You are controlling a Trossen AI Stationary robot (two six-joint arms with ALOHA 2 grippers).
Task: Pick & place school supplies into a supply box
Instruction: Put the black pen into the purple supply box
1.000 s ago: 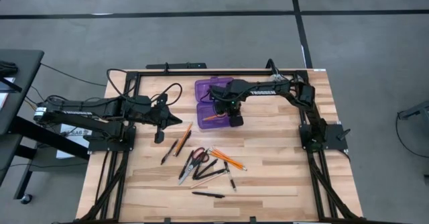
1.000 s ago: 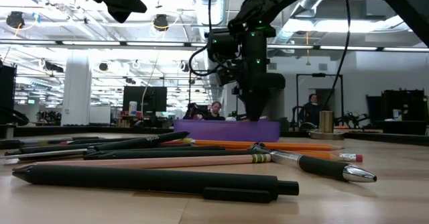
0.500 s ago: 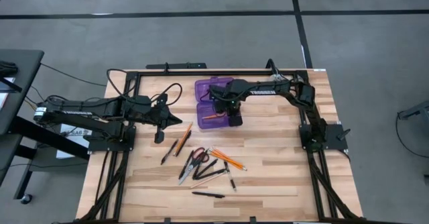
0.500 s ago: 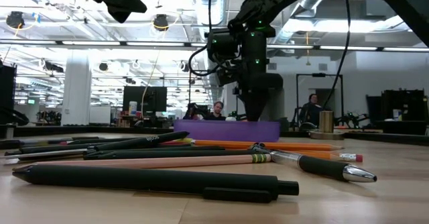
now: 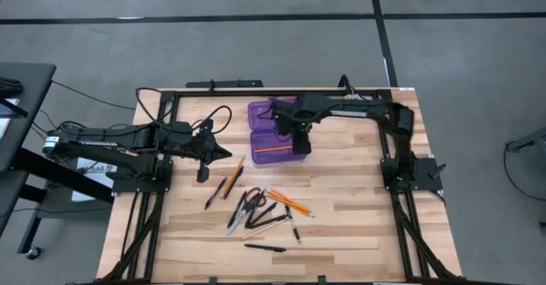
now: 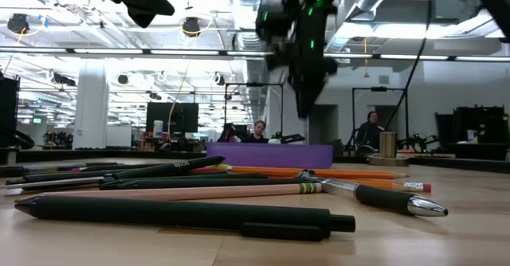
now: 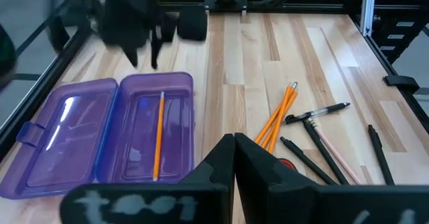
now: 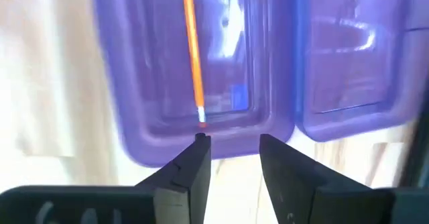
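The purple supply box (image 5: pixel 275 131) lies open on the table, lid half on the far side. One orange pencil (image 8: pixel 192 56) lies in its near half (image 7: pixel 159 133). My right gripper (image 8: pixel 231 150) is open and empty, above the right end of that half (image 5: pixel 300 142), and shows high over the box in the low view (image 6: pixel 307 91). My left gripper (image 5: pixel 225 153) is shut and empty, in the air left of the box. Orange pencils (image 5: pixel 290 204), black pens (image 5: pixel 264 247) and red-handled scissors (image 5: pixel 243 208) lie flat on the table nearer the front.
A loose pencil (image 5: pixel 235 176) and a pen (image 5: pixel 215 193) lie between my left gripper and the pile. Black frame rails (image 5: pixel 256 91) run along the table's edges. Bare wood (image 5: pixel 358 200) shows right of the pile. A person sits in the room beyond (image 6: pixel 257 131).
My right gripper has risen from just over the box to well above it and has shifted a little toward the far edge. The pencil stays lying in the box.
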